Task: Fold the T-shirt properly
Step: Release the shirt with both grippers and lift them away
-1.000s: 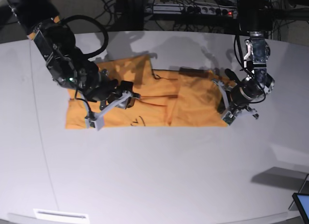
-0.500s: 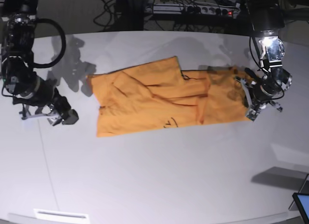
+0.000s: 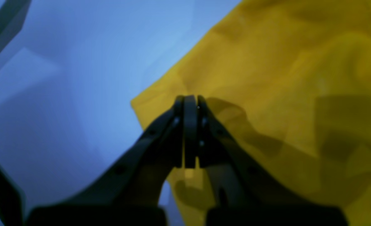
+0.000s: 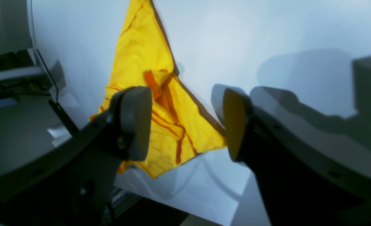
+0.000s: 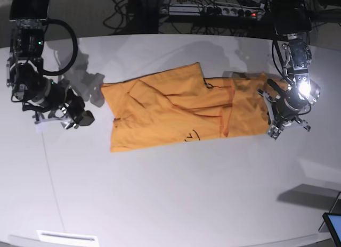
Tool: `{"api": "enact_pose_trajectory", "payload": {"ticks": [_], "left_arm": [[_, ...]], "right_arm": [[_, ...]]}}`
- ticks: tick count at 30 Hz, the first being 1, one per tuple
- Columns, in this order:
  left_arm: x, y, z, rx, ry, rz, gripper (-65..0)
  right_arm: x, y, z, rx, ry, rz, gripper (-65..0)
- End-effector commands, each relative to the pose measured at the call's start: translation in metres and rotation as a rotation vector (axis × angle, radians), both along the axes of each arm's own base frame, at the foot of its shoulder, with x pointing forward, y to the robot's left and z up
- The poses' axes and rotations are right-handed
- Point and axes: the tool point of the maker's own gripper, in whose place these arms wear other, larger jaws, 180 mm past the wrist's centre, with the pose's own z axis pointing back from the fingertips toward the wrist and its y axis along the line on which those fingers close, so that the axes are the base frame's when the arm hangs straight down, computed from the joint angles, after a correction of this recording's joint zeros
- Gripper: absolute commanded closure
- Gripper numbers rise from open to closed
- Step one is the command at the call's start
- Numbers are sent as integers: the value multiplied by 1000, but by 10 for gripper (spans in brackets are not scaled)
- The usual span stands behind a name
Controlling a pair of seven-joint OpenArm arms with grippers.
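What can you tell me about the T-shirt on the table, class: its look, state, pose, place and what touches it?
The T-shirt is thin orange-yellow cloth, partly folded and creased, lying flat on the white table with overlapping layers. A small dark mark shows near its lower edge. The left gripper, shut, is at its corner edge; whether it pinches cloth is unclear. The right gripper is open, apart from it.

T-shirt [image 5: 181, 108] lies flat mid-table [image 5: 176, 194], long axis left-right in base view. Left gripper [image 5: 273, 131] at its right edge. Right gripper [image 5: 72, 121] over bare table left of the shirt, apart from it. Cables and power strip [image 5: 213, 11] behind the table's far edge.
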Motion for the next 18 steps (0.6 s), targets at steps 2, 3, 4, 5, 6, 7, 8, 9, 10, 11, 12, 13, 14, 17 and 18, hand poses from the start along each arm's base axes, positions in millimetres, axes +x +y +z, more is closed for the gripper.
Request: {"api": "enact_pose_trajectory", "payload": {"ticks": [2,3,4,5,6,7,8,9,10,11,12,13,14,17,18], "left_arm": [[12,3,26,20,-76,-9,0],[12,1,30,25,-87,-15,0],[14,-2,35,27,-102,-22,0],[13,-3,38,33,-107,-25,0],[11,-2,41,47,-105,-21,0],[10,-2,45,60,-106,-20,0],[10,-1,50,72,-112,-17,0],[9,1,55,79,-122,-6,0],[9,3,63,85,-145,2,0],[9,5,68,85,-161,11,0],[10,5,74,76,-182,20,0],[10,7,79,68,-199,32,0],[10,11,85,56,-217,47,0],[2,23,88,26,-229,89,0],[1,26,89,19,-226,102,0]], "right_arm": [[12,1,17,-9,-83,38,-348],[12,2,18,-11,-97,55,-348],[11,4,16,-9,-100,76,-348],[10,4,13,-8,-97,84,-348],[10,3,9,-6,-91,87,-348],[9,2,5,-5,-82,87,-348],[8,1,0,-3,-69,83,-348],[7,0,-4,-3,-60,82,-348],[6,-1,-7,-2,-52,80,-348],[6,-1,-8,-2,-51,82,-348],[5,-1,-9,-2,-49,85,-348],[4,3,-11,-1,-48,100,-348],[5,7,-12,0,-51,117,-348],[5,21,-15,4,-48,165,-347],[5,25,-17,5,-41,177,-347]]}}
